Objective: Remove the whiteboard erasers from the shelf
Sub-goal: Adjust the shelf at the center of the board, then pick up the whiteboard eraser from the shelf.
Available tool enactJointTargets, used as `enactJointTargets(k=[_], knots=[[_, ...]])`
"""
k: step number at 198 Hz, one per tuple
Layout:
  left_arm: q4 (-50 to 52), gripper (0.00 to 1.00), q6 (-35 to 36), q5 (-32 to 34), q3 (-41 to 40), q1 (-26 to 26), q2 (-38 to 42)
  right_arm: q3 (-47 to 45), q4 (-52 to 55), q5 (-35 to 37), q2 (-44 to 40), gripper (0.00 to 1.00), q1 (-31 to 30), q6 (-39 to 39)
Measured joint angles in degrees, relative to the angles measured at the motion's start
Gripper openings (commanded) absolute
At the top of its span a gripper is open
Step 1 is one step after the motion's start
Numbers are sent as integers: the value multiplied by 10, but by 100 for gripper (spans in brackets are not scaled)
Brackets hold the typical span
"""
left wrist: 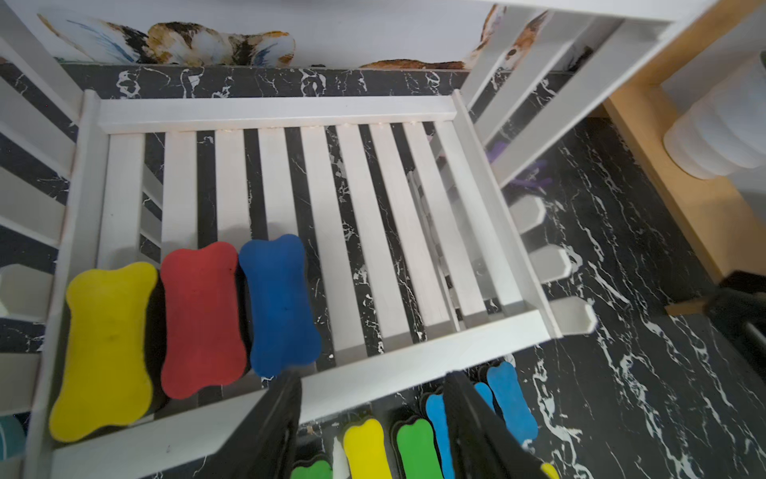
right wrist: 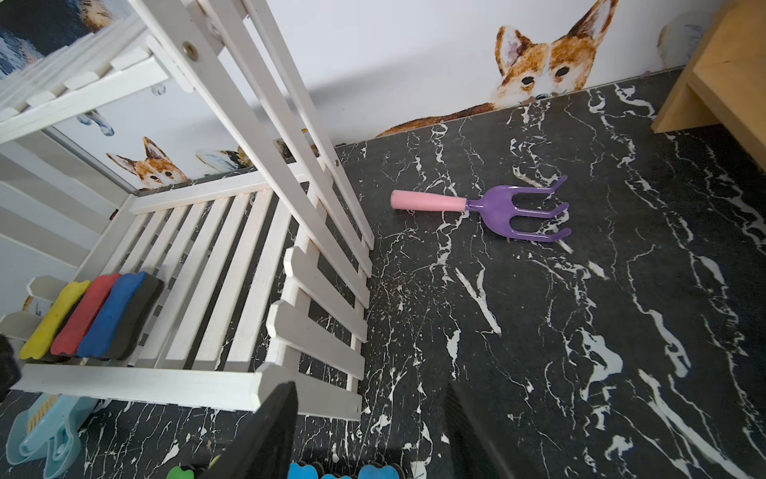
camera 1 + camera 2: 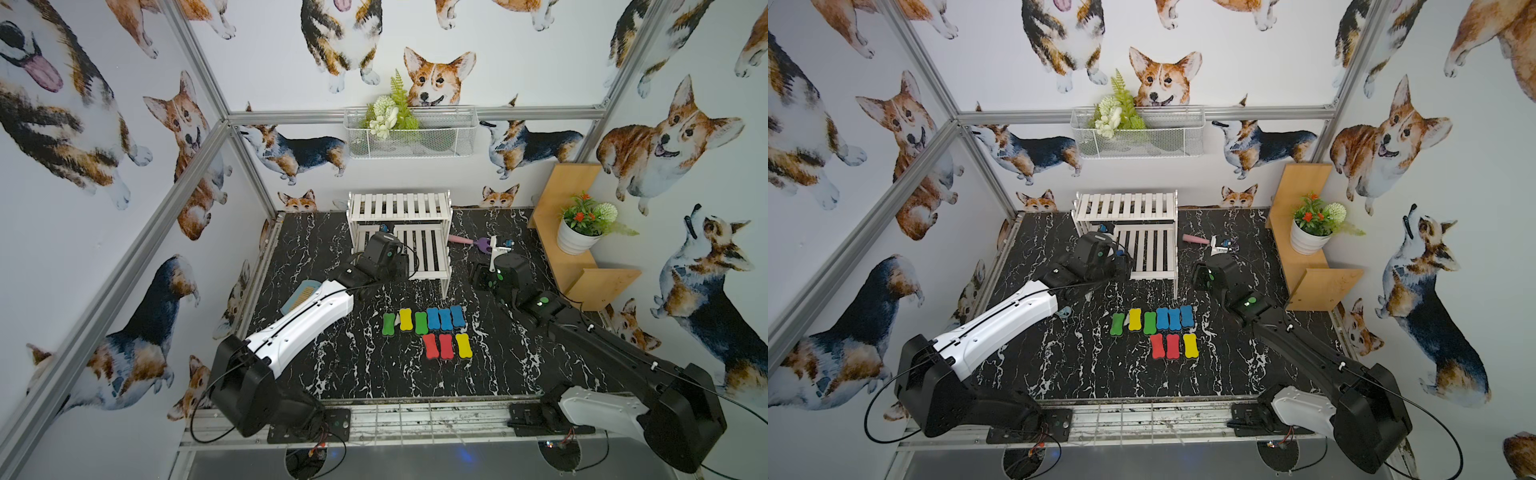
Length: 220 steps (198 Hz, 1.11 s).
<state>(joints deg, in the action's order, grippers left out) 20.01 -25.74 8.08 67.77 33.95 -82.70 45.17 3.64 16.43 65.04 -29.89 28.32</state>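
— What's on the shelf [image 1: 273, 112]?
— Three erasers [image 1: 201, 319] on its lower tier: one yellow, one red, one blue. Nine lie on the tabletop [image 3: 374, 374]: three blue, two green, two yellow, two red.
— Grippers?
— Left gripper [image 1: 373, 379], right gripper [image 2: 369, 392]: I see both half open, empty.

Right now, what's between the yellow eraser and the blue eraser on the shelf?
A red eraser, side by side with them; the left wrist view shows it.
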Motion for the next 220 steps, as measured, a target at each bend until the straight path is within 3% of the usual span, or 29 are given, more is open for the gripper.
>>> enactJointTargets(k=[180, 185, 220], knots=[[-36, 55, 14, 13, 8, -13, -79, -28, 6, 20, -51, 62, 1, 12], [-37, 54, 14, 12, 8, -13, -80, -28, 6, 20, -52, 66, 1, 12], [-43, 53, 18, -1, 10, -10, -82, -28, 6, 19, -53, 66, 3, 12]])
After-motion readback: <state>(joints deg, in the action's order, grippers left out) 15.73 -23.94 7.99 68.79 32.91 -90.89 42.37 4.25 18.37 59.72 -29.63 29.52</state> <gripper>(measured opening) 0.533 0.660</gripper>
